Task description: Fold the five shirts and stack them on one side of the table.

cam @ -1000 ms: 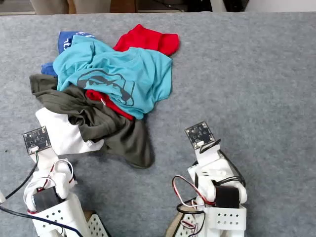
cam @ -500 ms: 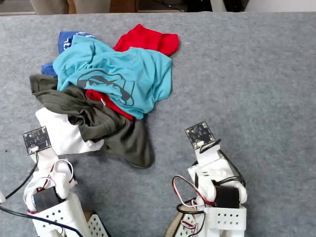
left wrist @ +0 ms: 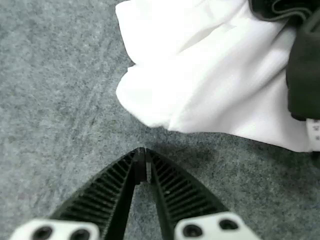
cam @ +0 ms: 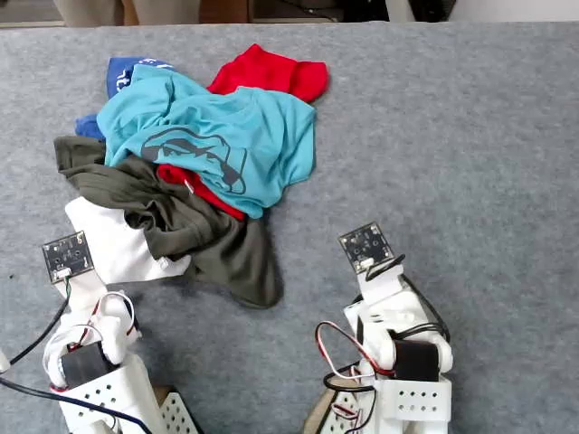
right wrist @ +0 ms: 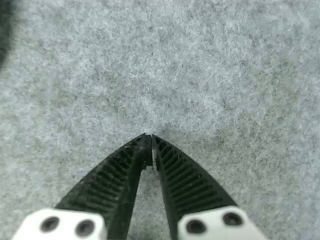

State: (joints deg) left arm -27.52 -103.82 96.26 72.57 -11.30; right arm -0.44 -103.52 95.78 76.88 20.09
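Several shirts lie in a crumpled heap at the table's left. A light blue shirt (cam: 213,131) lies on top, over a red shirt (cam: 267,70), a dark blue shirt (cam: 119,72), an olive shirt (cam: 181,221) and a white shirt (cam: 113,242) at the near edge of the heap. My left gripper (left wrist: 145,162) is shut and holds nothing, its tips just short of the white shirt (left wrist: 210,90) on the grey cloth. My right gripper (right wrist: 150,145) is shut too, over bare table. Both arms (cam: 86,298) (cam: 384,289) stand folded at the near edge.
A grey felt cloth (cam: 452,136) covers the table. Its right half is bare. The arm bases with their cables (cam: 348,357) stand at the near edge.
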